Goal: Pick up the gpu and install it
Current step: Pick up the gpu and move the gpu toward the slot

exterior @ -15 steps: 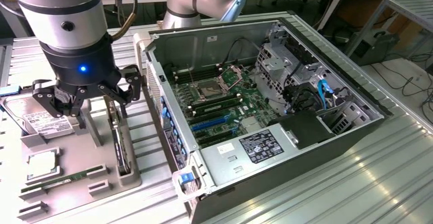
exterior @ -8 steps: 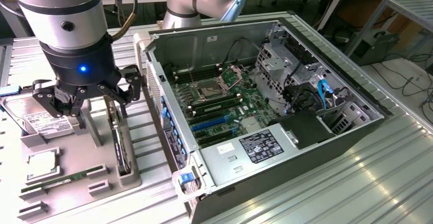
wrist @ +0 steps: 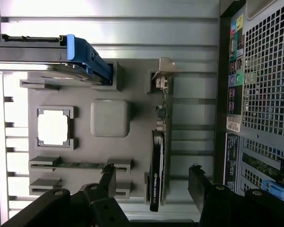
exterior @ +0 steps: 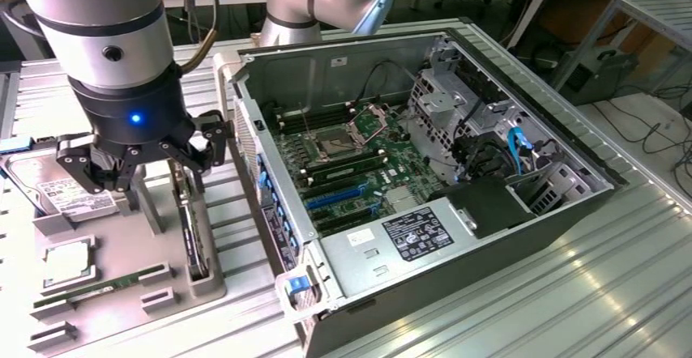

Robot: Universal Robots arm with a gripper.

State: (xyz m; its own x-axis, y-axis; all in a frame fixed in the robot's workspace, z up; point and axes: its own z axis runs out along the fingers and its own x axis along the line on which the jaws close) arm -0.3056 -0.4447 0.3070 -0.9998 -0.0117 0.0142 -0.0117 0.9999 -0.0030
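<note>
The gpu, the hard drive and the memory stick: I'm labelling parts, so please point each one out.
gpu (wrist: 156, 161), wrist view, on the edge of its black cooler.
hard drive (exterior: 67, 196), exterior view, on its white label.
memory stick (exterior: 100, 286), exterior view, midway along the green strip.

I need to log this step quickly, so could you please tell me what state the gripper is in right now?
Gripper: open, holding nothing, positioned over the gpu, which stands on edge.
</note>
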